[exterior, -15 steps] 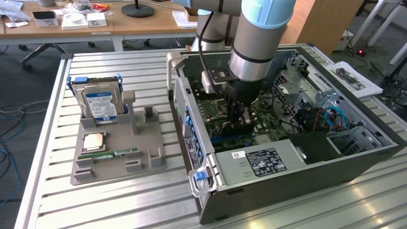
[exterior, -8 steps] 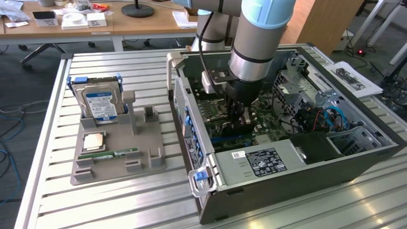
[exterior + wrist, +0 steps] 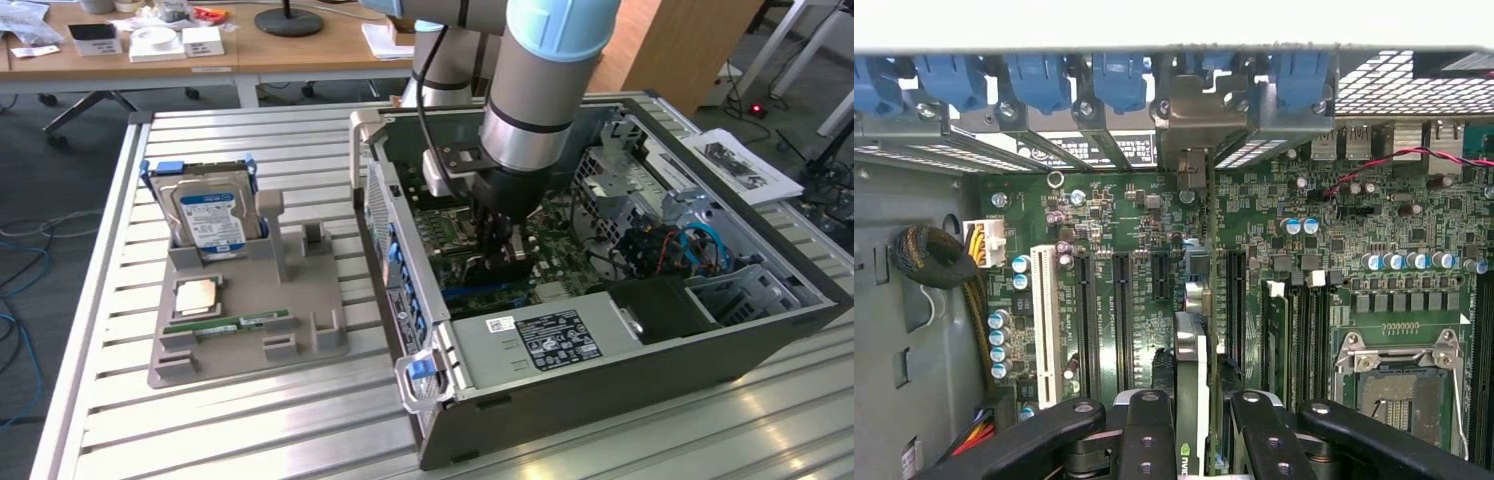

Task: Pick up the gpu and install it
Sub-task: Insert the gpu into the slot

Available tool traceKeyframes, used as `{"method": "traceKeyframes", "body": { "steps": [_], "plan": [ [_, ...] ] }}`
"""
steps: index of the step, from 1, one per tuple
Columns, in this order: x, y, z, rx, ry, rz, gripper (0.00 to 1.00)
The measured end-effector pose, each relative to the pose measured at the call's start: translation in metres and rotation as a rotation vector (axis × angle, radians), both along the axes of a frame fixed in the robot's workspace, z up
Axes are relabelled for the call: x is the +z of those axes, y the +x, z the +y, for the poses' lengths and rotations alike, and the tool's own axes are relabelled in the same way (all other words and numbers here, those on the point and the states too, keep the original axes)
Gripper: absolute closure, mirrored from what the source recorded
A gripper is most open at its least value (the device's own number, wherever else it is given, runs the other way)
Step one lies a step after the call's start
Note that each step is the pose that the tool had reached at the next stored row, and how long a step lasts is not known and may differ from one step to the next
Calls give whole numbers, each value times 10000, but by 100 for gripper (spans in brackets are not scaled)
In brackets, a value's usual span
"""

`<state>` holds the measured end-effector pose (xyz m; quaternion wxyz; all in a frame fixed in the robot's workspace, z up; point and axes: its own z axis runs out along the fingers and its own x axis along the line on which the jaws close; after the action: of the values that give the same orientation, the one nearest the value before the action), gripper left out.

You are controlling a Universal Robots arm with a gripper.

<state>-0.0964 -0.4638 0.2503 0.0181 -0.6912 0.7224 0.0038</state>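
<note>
Wrist view, nearest first: gripper (image 3: 1192,425) fingers clamped on the gpu (image 3: 1192,370), held edge-on and upright above the motherboard (image 3: 1334,240) slots. Beyond, the card's metal bracket meets the blue-latched rear openings of the computer case (image 3: 747,340).

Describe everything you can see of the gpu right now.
The gpu shows edge-on in the wrist view: a thin dark card with a green-marked edge, standing upright between the gripper fingers, which clamp it from both sides. Its metal end bracket reaches the case's rear slot openings. It stands over the motherboard's expansion slots; whether it is fully seated cannot be told.
</note>
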Motion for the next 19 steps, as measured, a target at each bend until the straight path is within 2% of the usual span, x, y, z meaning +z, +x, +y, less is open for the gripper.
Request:
{"method": "traceKeyframes", "body": {
  "steps": [19],
  "plan": [
    [-20,0,0,0,-2,1,74]
  ]
}}
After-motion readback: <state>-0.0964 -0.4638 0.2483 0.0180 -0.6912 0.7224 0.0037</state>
